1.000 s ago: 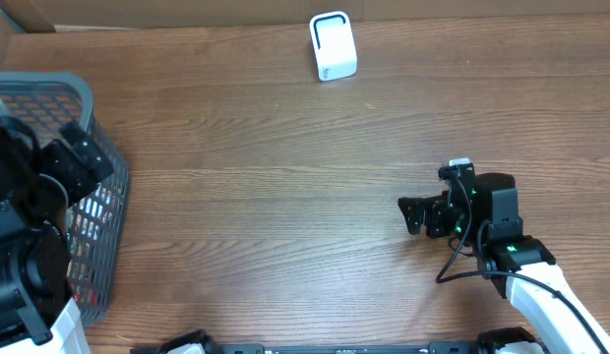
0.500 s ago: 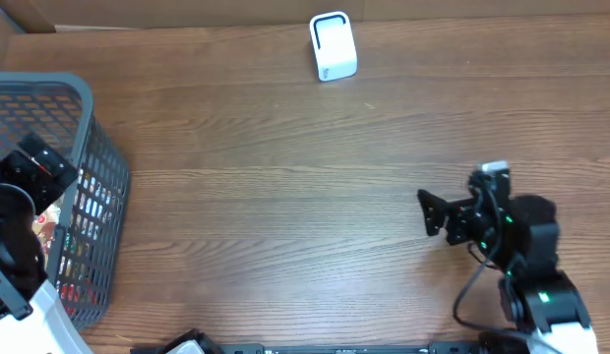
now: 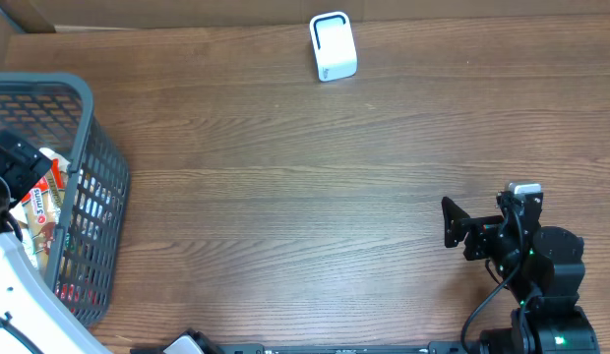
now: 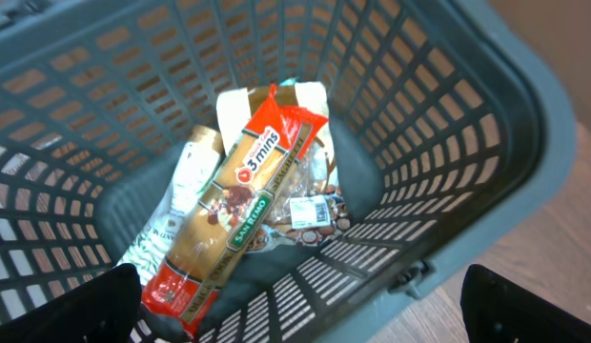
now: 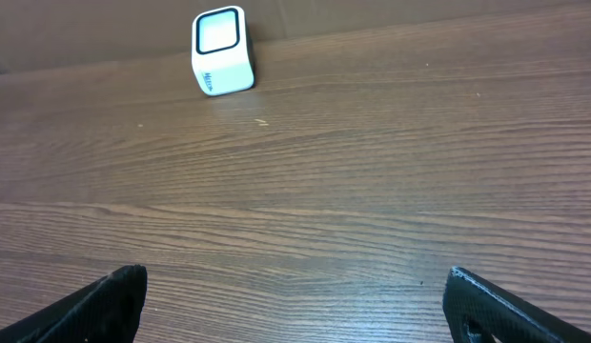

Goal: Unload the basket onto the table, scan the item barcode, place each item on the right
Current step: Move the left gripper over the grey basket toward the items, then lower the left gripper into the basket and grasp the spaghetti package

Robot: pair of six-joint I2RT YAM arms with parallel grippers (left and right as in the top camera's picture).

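Left claw (image 4: pixel 305 310) and right claw (image 5: pixel 305 310) both gape, empty.
In the basket (image 4: pixel 486 105), the red packet (image 4: pixel 243 200) hides part of the others; its barcode is not visible.

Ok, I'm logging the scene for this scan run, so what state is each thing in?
basket: upright, packets inside.
red packet: lying in the basket, not gripped.
scanner: upright at the far edge of the table.
left gripper: open, empty, above the basket.
right gripper: open, empty, over the table.
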